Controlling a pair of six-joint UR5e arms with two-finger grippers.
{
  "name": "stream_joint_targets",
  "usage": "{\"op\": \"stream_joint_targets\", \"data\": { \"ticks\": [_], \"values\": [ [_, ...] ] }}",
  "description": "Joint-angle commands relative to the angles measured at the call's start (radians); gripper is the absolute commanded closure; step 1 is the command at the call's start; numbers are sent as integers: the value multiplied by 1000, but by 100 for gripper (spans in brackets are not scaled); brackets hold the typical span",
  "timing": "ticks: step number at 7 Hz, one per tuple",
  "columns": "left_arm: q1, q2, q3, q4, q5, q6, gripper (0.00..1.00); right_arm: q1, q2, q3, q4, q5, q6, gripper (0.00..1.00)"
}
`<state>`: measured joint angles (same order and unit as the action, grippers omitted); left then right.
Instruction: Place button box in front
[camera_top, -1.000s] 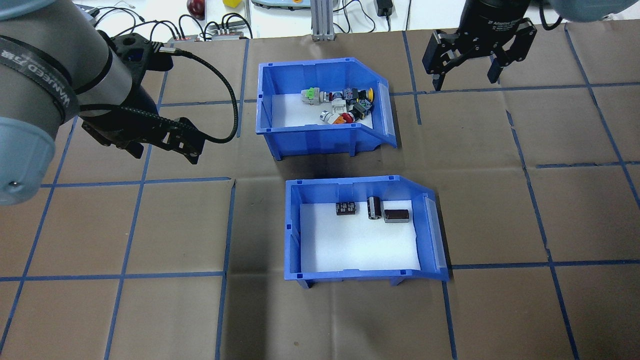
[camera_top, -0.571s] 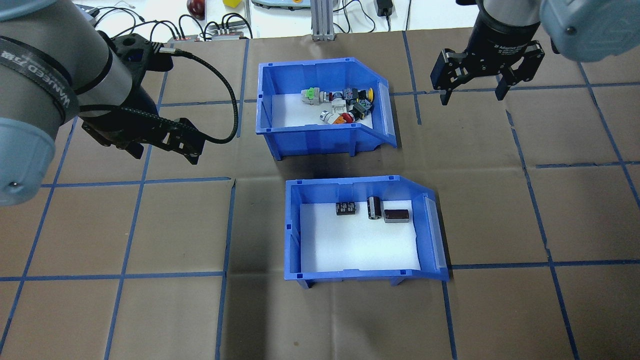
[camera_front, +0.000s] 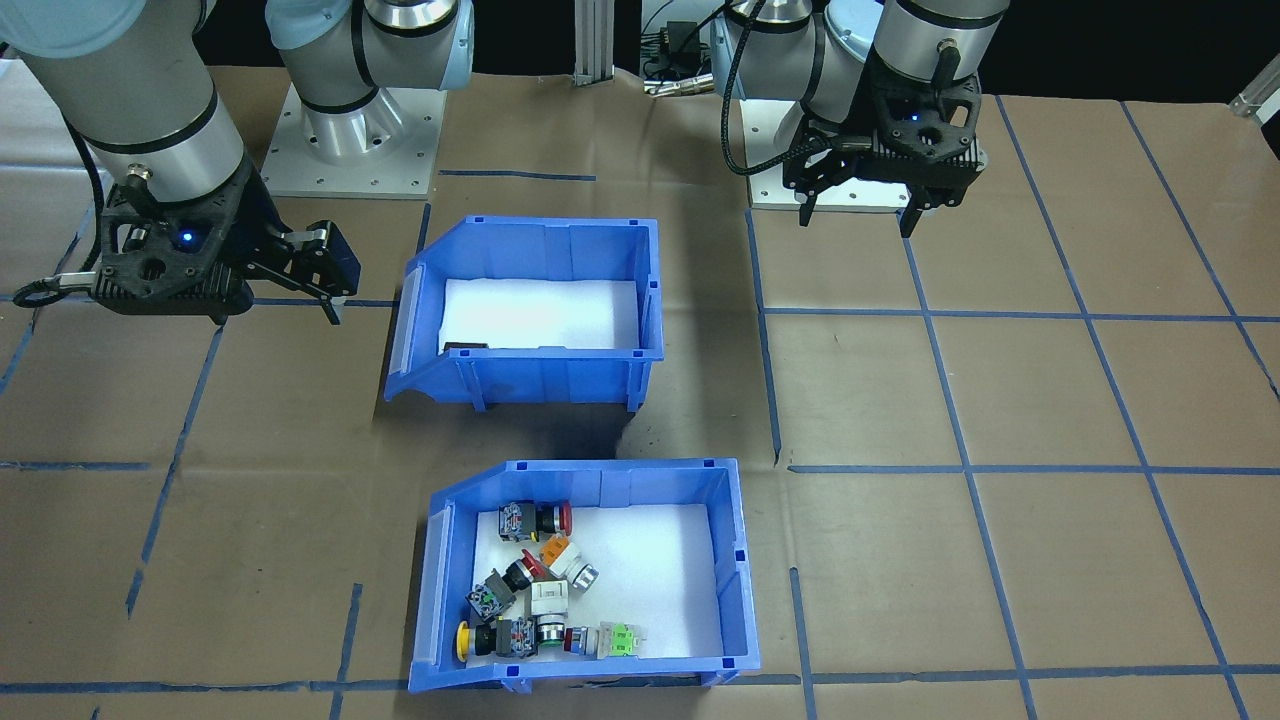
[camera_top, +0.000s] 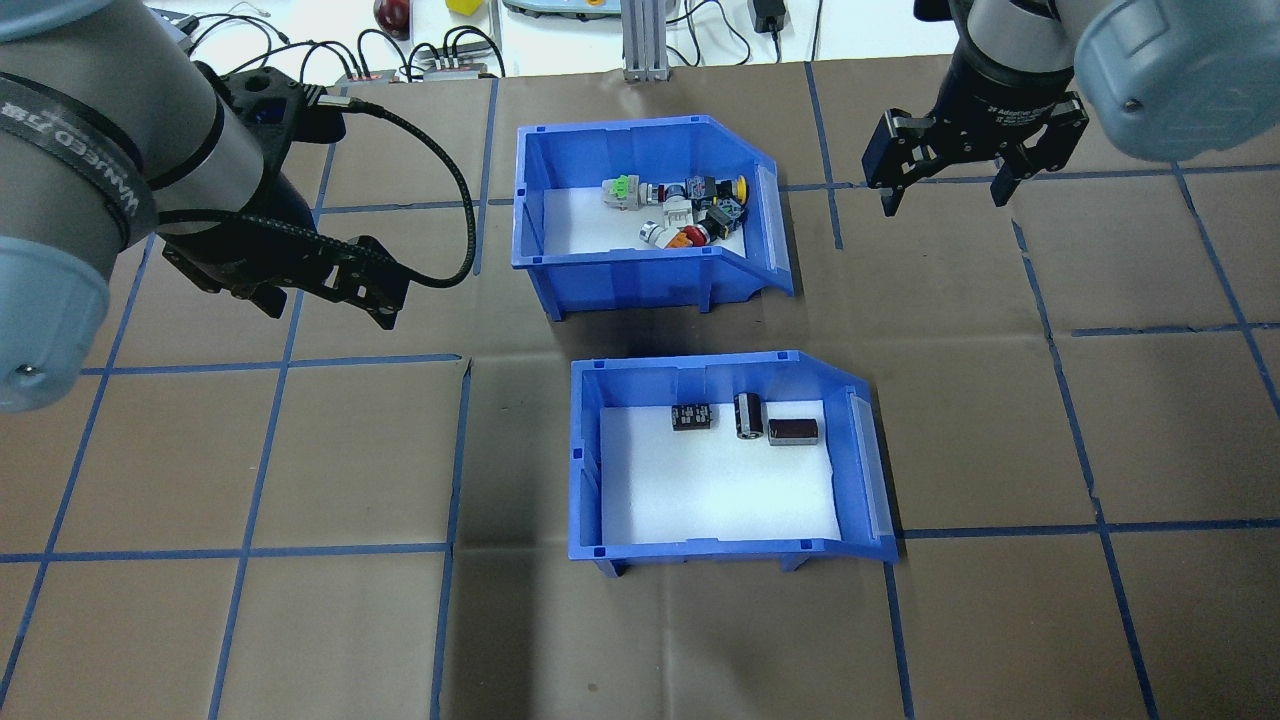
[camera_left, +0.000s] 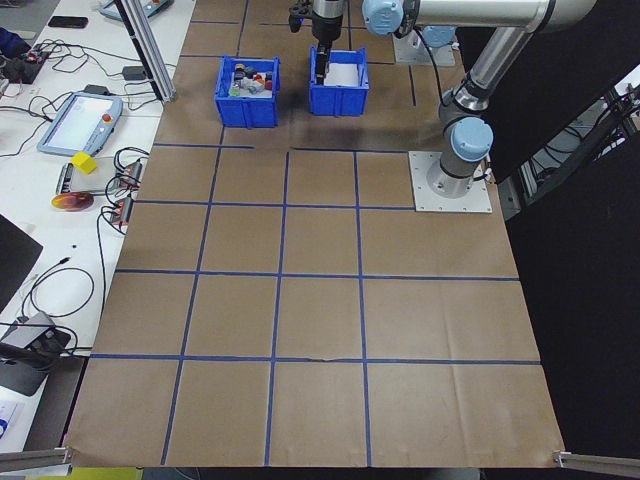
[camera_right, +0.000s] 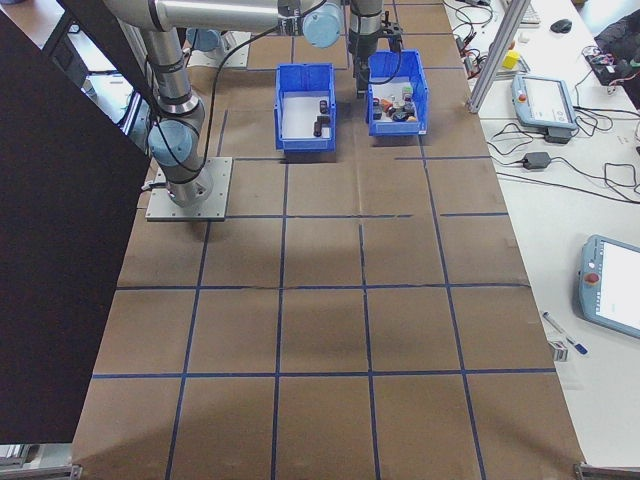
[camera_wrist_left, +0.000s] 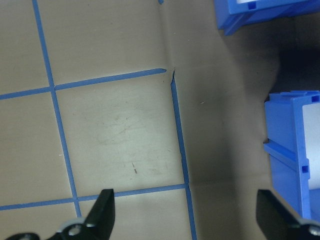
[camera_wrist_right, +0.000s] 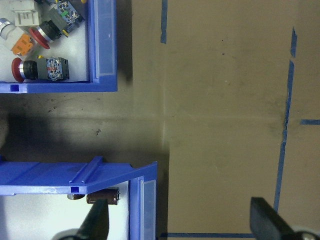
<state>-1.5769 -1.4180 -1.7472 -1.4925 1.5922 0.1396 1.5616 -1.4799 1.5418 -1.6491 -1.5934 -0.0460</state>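
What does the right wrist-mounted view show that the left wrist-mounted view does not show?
Only the right wrist-mounted view shows contents: red and orange push-button switches in the button box, and a dark brown cylinder in the second blue bin. Only the left wrist-mounted view shows a corner where blue tape lines meet on the paper at the bins' other side, and only the outer walls and a strip of the white floors of the two bins. Both views look down on the brown paper, the shadowed gap between the bins, and open fingers at the bottom edge.

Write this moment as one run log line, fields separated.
button box: far row, untouched | left gripper: open, empty | right gripper: open, empty
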Motion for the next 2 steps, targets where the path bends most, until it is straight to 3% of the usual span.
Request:
{"op": "stream_joint_targets", "data": {
  "ticks": [1, 2],
  "values": [
    [0, 1, 0, 0, 2, 2, 0, 0, -2, 0, 0, 0, 0, 0],
    [0, 1, 0, 0, 2, 0, 0, 0, -2, -2, 0, 0, 0, 0]
  ]
}}
